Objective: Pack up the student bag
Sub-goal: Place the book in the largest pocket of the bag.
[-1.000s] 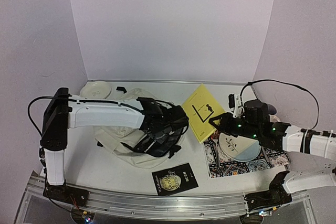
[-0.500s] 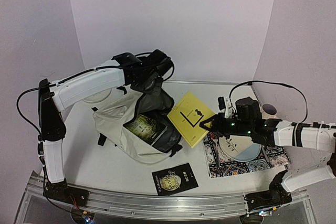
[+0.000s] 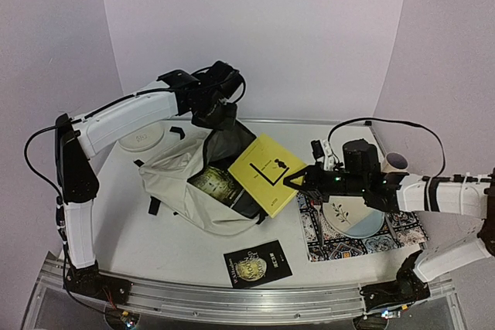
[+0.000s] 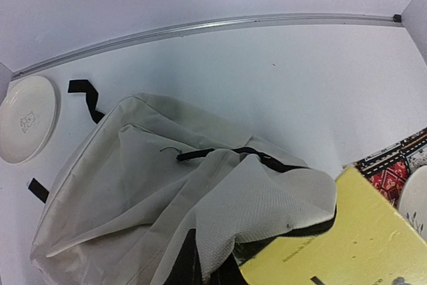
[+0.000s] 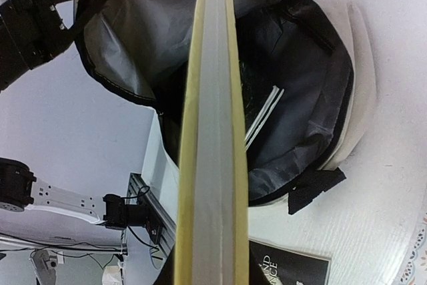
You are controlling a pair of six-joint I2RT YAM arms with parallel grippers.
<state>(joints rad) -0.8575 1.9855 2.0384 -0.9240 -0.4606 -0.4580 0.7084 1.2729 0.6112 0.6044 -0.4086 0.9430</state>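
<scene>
The cream student bag (image 3: 174, 183) lies left of centre with its mouth held open, dark lining showing. My left gripper (image 3: 220, 119) is raised at the back and is shut on the bag's upper rim (image 4: 260, 211). A dark book (image 3: 219, 184) lies inside the bag. My right gripper (image 3: 297, 180) is shut on a yellow book (image 3: 265, 171) and holds it tilted at the bag's mouth, its left corner over the opening. In the right wrist view the yellow book (image 5: 212, 131) shows edge-on in front of the open bag (image 5: 303, 78).
A black book (image 3: 257, 263) lies on the table near the front edge. A patterned mat (image 3: 321, 243) at the right bears a pale plate (image 3: 352, 218). A white plate (image 3: 138, 139) lies at the back left. Walls close in behind and at both sides.
My left gripper rose from the table with the bag's rim, opening the bag and showing the dark book inside. My right gripper moved the yellow book left to the opening.
</scene>
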